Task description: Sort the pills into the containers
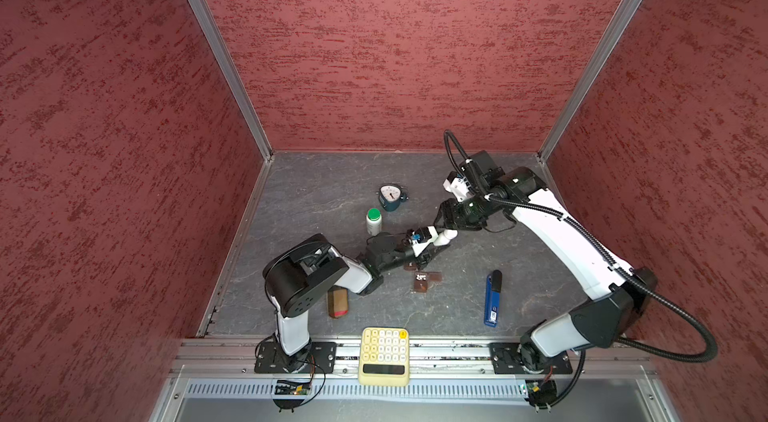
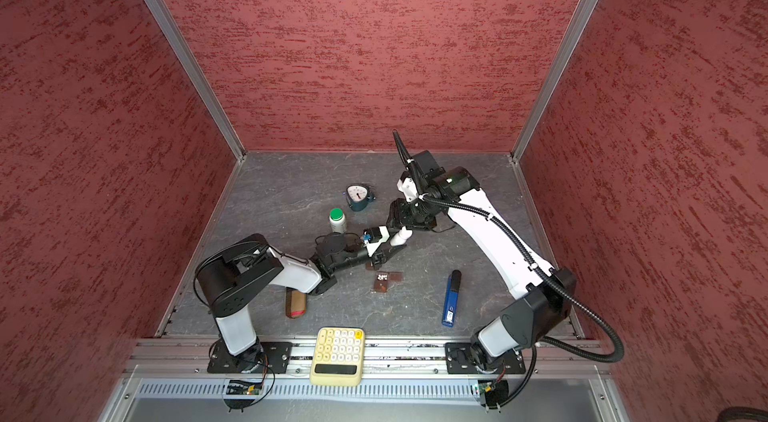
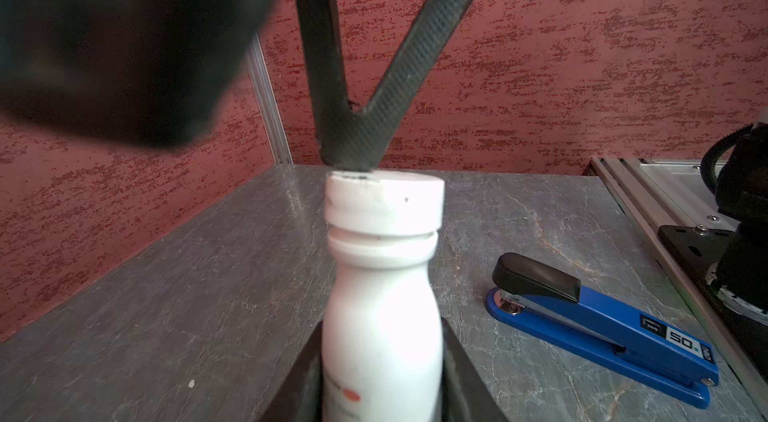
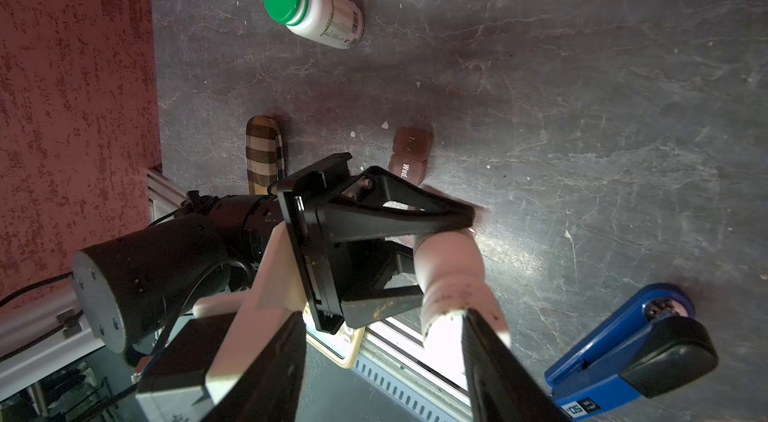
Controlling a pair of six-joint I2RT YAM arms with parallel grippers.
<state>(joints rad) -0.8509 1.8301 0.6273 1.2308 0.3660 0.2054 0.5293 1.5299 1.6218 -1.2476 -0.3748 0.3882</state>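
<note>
Fingers (image 3: 462,374) of left gripper (image 1: 434,253) being pressed on body of white bottle (image 3: 382,316); bottle being held tilted, off table (image 1: 324,191). Right gripper (image 1: 446,228) being held at bottle cap (image 3: 384,202), jaws apart, one fingertip touching cap rim. Containers (image 1: 424,281), brown pill-box pieces, lying on table between left gripper and blue stapler (image 1: 493,299); white specks on them not being resolved as pills or markings.

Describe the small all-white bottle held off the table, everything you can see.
The white bottle is smooth matte plastic: waisted body, ringed neck, white screw cap on, a faint orange spot low on its side. It hangs tilted above the table; the left gripper's fingers clamp its body and one right gripper finger touches the cap's rim.
</note>
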